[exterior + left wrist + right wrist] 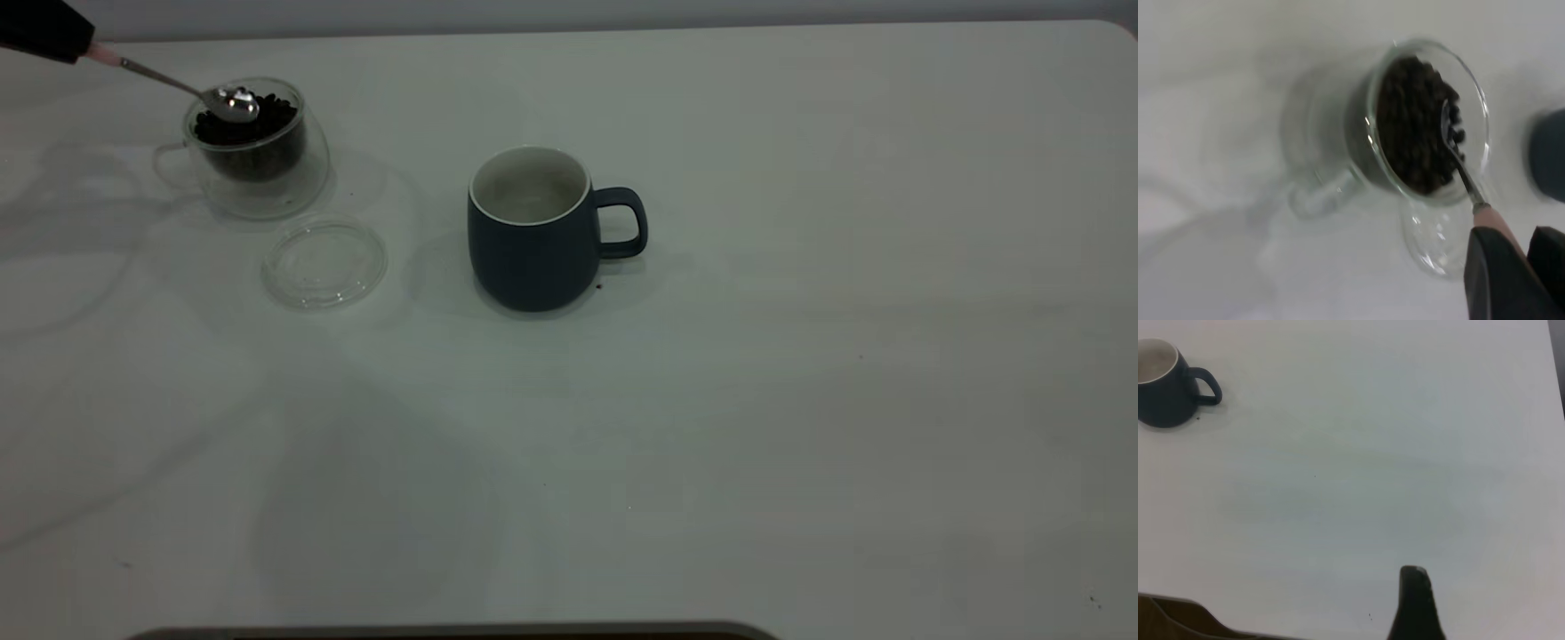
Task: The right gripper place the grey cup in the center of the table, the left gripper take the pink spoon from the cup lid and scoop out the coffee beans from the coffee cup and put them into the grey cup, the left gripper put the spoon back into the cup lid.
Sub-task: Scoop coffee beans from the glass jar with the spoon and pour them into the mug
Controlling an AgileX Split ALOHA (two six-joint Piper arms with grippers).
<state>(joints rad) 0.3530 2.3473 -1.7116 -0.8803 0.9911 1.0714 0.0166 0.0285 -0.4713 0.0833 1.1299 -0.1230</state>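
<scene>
We see the left gripper clamped on the pink spoon, bowl dipped into the coffee beans in the coffee cup far left; grey cup stands right, centre table; right fingers' state unclear

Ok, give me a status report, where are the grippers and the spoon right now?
Left gripper shut on pink spoon, bowl in coffee beans inside coffee cup. Right gripper parked away. Grey cup centred, cup lid bare. No obstruction.
</scene>
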